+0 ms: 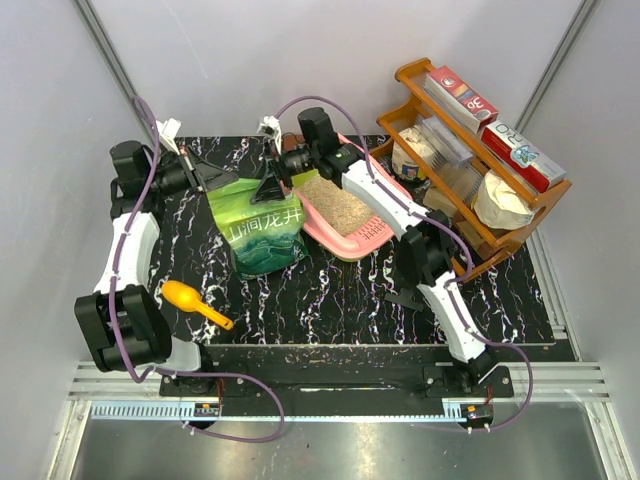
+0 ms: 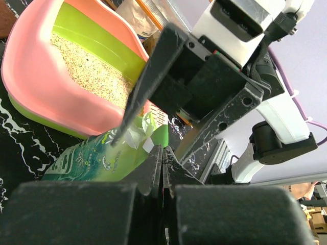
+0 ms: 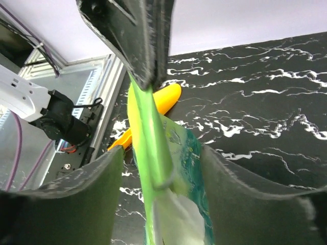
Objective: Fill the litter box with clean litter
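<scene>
The left gripper is seen at the 10 o'clock corner of the green plastic bag with white characters. In the left wrist view its jaws are pressed together with the bag's top edge at their tips, and the film appears to be pinched.

The yellow-orange plastic scoop is laid flat at 7 o'clock of the bag, well apart from it, with the handle pointed toward 4 o'clock.

Open room is found on the black white-veined marble tabletop from 5 to 6 o'clock of the bag, between the scoop and the right arm.

The right gripper is set at the bag's 12 o'clock edge. In the right wrist view its jaws are still open around the upright green fold.

The rounded pink plastic litter box with lime-green inner walls is placed at 2 o'clock of the bag. Its near rim is touched by the bag's right edge, and the slotted lip is at its 5 o'clock end. The fine beige-tan litter granules are spread across its floor. The right arm is stretched over the box's far rim.

The brown wooden rack is packed in just beside the box at 2 o'clock, so little room is left on that side.
</scene>
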`<state>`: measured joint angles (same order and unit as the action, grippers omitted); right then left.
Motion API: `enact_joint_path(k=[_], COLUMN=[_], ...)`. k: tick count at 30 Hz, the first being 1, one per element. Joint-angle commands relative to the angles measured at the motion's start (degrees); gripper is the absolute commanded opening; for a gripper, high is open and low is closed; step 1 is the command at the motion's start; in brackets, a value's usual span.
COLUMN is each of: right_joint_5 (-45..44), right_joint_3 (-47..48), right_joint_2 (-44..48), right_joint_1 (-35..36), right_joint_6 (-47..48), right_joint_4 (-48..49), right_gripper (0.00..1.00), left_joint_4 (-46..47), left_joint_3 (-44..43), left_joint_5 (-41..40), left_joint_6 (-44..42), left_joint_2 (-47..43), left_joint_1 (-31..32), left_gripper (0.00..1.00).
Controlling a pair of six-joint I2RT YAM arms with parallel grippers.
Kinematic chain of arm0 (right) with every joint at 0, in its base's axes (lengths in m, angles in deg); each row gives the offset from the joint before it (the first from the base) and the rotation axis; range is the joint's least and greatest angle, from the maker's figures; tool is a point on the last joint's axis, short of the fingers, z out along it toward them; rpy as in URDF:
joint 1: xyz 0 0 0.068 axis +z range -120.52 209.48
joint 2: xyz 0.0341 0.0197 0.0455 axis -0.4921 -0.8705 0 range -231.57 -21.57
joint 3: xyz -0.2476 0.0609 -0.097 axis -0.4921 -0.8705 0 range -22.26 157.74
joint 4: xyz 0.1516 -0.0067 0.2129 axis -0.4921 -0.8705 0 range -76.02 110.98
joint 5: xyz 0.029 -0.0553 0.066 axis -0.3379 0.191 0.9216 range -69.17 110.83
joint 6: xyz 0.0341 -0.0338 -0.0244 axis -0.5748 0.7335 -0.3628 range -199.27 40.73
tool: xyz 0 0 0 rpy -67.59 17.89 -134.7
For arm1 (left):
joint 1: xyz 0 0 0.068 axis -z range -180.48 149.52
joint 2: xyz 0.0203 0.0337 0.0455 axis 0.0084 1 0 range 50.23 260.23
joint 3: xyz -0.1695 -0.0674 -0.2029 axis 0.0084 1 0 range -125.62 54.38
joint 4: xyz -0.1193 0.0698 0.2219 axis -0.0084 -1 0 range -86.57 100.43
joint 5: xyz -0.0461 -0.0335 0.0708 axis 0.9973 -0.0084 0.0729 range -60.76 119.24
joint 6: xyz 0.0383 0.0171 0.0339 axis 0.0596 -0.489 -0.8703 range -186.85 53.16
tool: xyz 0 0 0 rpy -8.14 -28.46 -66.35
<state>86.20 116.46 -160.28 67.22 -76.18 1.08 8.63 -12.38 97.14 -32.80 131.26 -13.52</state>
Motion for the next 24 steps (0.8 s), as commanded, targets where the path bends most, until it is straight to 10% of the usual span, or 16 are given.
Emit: enact_joint_path(k=[1, 7, 10, 24], right_joint_5=[-1.90, -4.54, -5.33, -6.83], right_joint_3=[1.56, 6.30, 9.20, 11.75], right_joint_2=[1.78, 4.76, 5.47, 5.74], right_joint_1=[2.43, 2.69, 2.78, 4.10], right_joint_6=[0.69, 10.43, 14.39, 11.94], right_joint_4=[2.06, -6.72, -9.62, -7.26], right_gripper=[0.53, 0.00, 0.00, 0.00], left_joint_4=[-0.46, -26.37, -40.70, -71.49], left_joint_3=[-4.16, -15.22, -22.25, -34.40], left_joint_5=[0.48, 0.92, -1.27, -13.58], left_joint_6=[-4.57, -35.75, -53.73, -93.00], left_joint_2=[-2.90, -1.76, 0.08, 7.82], left_joint_1=[0.56, 0.73, 1.08, 8.29], left_gripper=[0.00, 0.50, 0.68, 0.63])
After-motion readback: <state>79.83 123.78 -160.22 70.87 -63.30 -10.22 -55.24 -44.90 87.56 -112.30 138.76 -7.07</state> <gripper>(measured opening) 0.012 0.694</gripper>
